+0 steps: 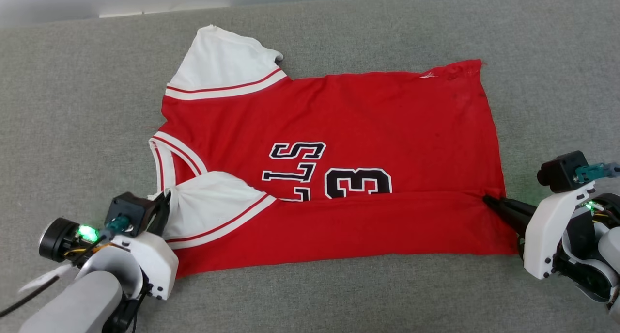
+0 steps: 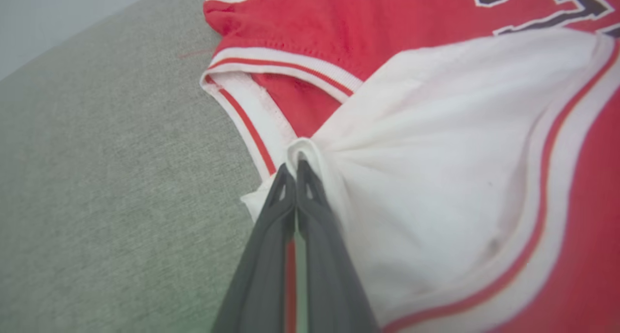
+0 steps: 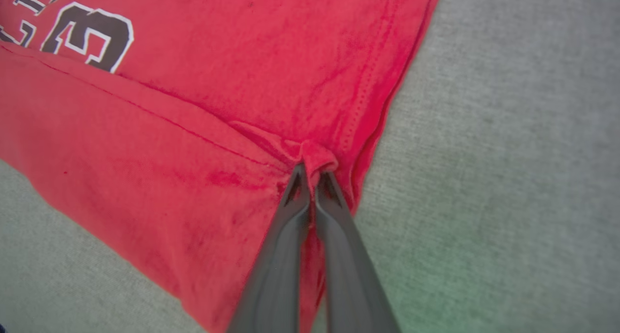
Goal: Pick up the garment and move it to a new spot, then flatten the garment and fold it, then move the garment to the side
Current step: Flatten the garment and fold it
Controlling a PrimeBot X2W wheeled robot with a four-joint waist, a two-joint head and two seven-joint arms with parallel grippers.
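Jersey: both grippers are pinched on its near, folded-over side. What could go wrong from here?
1. The left gripper holds only a small bunch of the white near sleeve; it may slip, or drag the sleeve instead of the jersey body.
2. The right gripper pinches a small tuck at the hem; uneven pulling could skew the fold.
3. The far sleeve is curled at its edge and may stay creased.
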